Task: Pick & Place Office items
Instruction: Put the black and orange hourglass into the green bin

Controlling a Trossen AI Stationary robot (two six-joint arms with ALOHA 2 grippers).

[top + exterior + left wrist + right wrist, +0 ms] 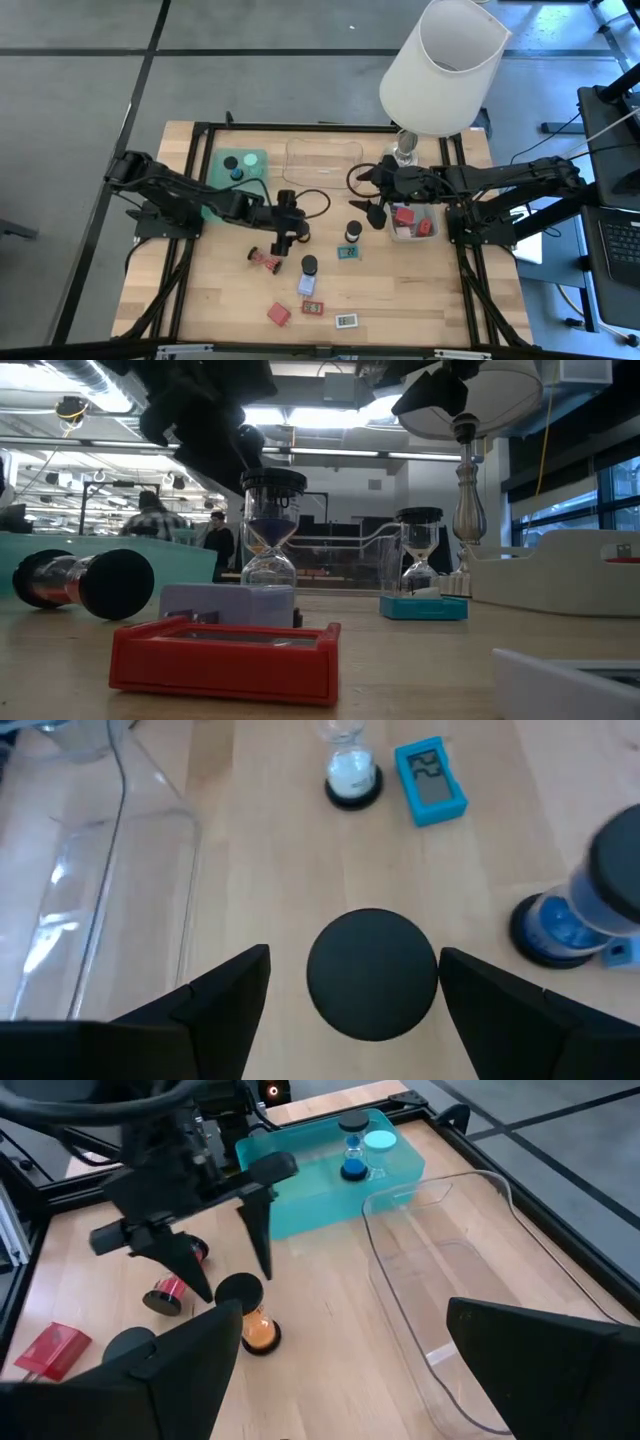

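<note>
A small sand timer (258, 1320) with black caps, clear glass and orange sand stands upright mid-tabletop (420, 290). The left gripper (355, 995) hovers above it, fingers (215, 990) spread either side, not touching. At its 3 o'clock, the right gripper (375, 195) waits, fingers spread.

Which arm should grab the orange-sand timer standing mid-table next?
Left. The left claw is open right over the timer, one finger on either side of its black cap. The right claw, also open, sits farther off, by the grey tray.
</note>
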